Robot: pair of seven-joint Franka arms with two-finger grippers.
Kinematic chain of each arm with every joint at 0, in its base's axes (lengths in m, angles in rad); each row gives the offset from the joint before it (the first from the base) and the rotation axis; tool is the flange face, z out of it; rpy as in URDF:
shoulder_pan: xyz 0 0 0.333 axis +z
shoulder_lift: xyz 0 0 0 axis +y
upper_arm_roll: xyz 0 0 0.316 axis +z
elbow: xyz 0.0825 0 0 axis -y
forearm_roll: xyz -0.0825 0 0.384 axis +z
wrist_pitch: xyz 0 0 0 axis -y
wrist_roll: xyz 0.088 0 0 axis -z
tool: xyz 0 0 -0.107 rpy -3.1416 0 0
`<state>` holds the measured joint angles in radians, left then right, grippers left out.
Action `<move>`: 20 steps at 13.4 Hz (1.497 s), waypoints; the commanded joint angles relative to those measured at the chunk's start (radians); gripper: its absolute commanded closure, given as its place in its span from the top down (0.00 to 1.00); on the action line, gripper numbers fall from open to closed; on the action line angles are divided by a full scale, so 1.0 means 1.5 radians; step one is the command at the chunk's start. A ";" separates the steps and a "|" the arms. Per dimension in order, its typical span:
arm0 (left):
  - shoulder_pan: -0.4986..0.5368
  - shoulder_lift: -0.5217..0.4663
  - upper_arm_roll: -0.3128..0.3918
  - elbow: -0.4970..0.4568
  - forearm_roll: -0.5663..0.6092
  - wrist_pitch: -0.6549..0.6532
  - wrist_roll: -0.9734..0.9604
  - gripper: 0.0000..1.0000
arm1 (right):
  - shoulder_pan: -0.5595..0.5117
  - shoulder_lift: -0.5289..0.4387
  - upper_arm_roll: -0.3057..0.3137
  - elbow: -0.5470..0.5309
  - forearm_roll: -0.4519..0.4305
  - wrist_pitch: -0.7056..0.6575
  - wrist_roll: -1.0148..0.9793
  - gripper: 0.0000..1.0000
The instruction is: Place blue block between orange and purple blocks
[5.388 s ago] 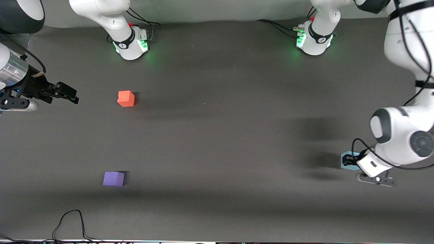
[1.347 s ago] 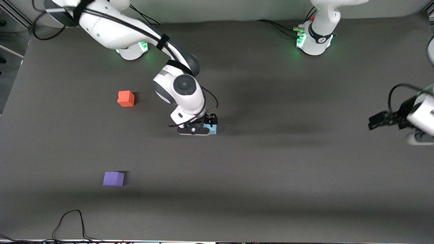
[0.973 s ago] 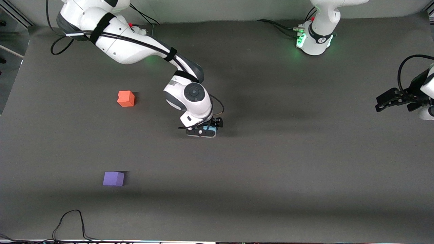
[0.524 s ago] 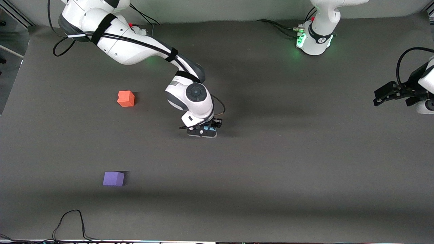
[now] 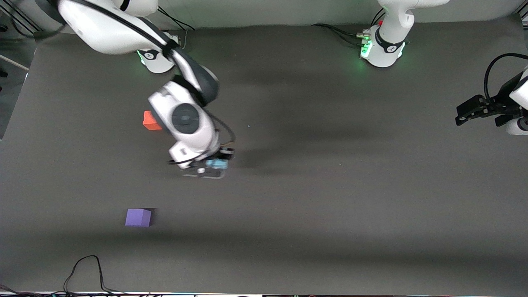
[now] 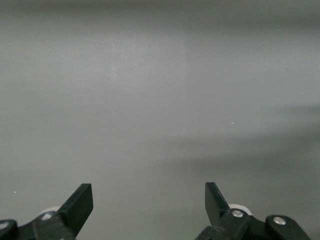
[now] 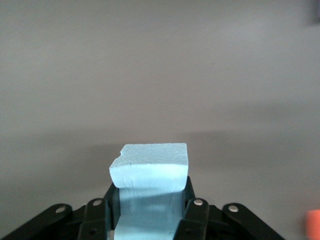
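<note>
The purple block [image 5: 138,217] is sitting on the table [image 5: 330,206] toward the right arm's end, nearer to the front camera than the orange block [image 5: 148,121], which is lying well apart from it and is partly covered in the front view by the right arm's wrist. The right gripper [image 5: 215,164] is hanging in the air over the open table surface — its fingers [image 7: 195,210] are pressing against both sides of the blue block [image 5: 217,163], gripping it firmly; in the right wrist view the blue block [image 7: 150,172] is filling the gap between them, one upper corner slightly chipped. At the left arm's end of the table, the left arm is waiting, and the left gripper [image 5: 470,112] is hanging high over the open table surface with its fingers [image 6: 80,205] spread wide and nothing between them.
</note>
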<state>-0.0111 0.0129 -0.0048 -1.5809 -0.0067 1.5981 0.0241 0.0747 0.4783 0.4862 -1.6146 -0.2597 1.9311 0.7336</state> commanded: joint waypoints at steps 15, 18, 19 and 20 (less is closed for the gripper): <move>-0.008 -0.005 0.011 -0.004 0.011 -0.019 0.044 1.00 | -0.002 -0.086 -0.330 -0.417 0.134 0.455 -0.411 0.45; -0.007 -0.006 0.011 -0.002 0.011 -0.023 0.044 1.00 | -0.002 -0.088 -0.330 -0.417 0.134 0.453 -0.404 1.00; -0.008 -0.006 0.011 -0.001 0.011 -0.022 0.043 1.00 | -0.002 -0.095 -0.330 -0.417 0.134 0.446 -0.402 1.00; -0.009 -0.006 0.011 -0.001 0.011 -0.020 0.043 1.00 | -0.002 -0.112 -0.331 -0.416 0.134 0.434 -0.404 1.00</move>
<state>-0.0133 0.0137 0.0031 -1.5871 -0.0034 1.5820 0.0730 0.0641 0.3548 -0.0012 -2.2313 -0.0849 2.5947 0.1499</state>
